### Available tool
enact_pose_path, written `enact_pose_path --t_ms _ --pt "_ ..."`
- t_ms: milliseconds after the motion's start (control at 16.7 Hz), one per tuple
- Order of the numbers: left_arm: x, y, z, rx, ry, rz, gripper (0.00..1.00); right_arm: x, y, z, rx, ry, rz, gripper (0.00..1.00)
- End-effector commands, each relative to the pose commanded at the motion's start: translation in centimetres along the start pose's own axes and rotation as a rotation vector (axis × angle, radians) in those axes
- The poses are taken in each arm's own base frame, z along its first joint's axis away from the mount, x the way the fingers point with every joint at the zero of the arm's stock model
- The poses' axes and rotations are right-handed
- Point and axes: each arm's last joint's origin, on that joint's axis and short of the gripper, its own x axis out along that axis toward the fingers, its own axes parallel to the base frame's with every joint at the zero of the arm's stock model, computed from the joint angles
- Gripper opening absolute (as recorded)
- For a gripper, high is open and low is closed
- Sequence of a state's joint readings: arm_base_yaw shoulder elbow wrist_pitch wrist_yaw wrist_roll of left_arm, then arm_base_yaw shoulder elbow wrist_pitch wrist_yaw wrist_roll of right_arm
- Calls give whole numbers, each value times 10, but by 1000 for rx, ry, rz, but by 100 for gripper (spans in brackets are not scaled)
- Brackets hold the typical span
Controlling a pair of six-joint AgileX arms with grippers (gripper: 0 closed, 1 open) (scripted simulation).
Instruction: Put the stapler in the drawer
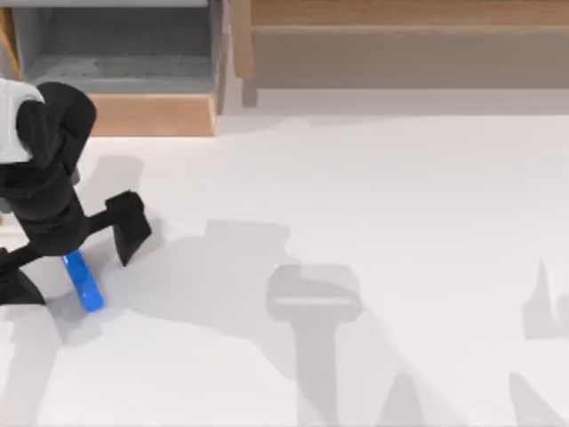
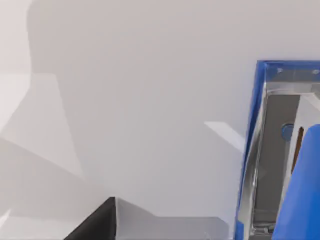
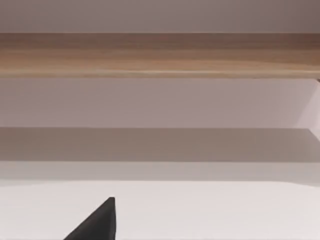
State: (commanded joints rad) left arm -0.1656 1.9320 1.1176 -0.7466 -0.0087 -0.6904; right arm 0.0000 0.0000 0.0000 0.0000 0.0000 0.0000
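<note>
On the white table [image 1: 373,222], the blue stapler [image 1: 83,281] lies at eight o'clock between the spread-open fingers of the left gripper [image 1: 76,267]. Farther back, at eleven o'clock, the drawer [image 1: 116,71] stands open. Right gripper's state: cannot tell.

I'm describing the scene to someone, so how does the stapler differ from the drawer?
The stapler is a small bright blue bar; the drawer is a far bigger box with a tan front and grey inside. The stapler lies on the table between the left gripper's open fingers; the drawer stands open at the far edge. Both sit on the table's left side.
</note>
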Motion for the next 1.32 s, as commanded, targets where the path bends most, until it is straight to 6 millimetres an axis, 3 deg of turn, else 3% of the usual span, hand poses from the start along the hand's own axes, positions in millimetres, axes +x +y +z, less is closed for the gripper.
enact_pose_path --t_ms 240,1020,1320 --pt "3 0 0 0 2 1 100 0 0 0 0 0 0 100" --pt "3 0 0 0 2 1 2 0 0 0 0 0 0 100" --pt "3 0 0 0 2 1 0 0 0 0 0 0 0 100"
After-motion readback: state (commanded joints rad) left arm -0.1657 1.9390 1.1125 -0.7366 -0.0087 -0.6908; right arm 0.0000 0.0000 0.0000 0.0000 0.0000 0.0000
